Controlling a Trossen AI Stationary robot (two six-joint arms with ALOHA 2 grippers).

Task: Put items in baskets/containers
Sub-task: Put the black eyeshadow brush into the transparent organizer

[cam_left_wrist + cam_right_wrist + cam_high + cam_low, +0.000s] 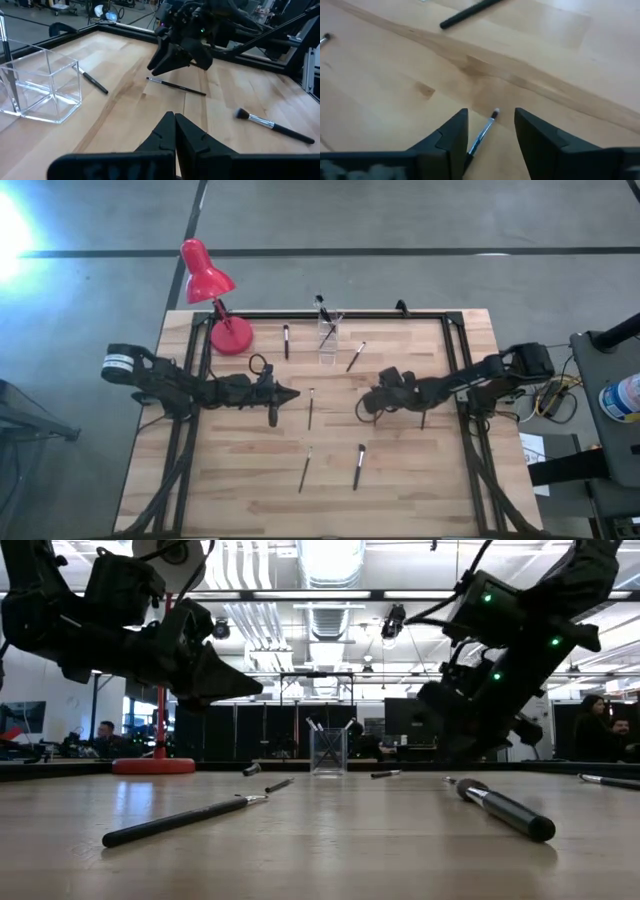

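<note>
My right pincer [490, 131] hangs low over the pale wooden tabletop [380, 90] with its two dark fingers spread apart, gripping nothing. Between them lies a thin brush with a black handle, silvery metal ferrule and pale tip [484, 131], flat on the wood; its lower end runs under my wrist and is cut off, so I cannot tell whether either finger touches it. Just beyond my fingers a dark slender brush handle [470, 12] lies aslant, its far end out of the picture, and the tip of another brush [324, 39] shows at the edge. Farther out, facing me across the middle of the table, my left pincer [175, 131] is clenched, its fingers pressed together on nothing. Between the two pincers a thin dark brush [310, 408] lies on the boards, and two more, a slim one [304, 470] and a thicker black-handled one [358, 466], rest toward the near edge. Beyond both pincers stands the small clear squarish plastic holder [327, 332], upright, with a few brushes leaning inside; how many I cannot make out. One brush [355, 356] lies just beside it, another [286, 340] on its other side, toward the red desk lamp [215, 295] at the far corner.
</note>
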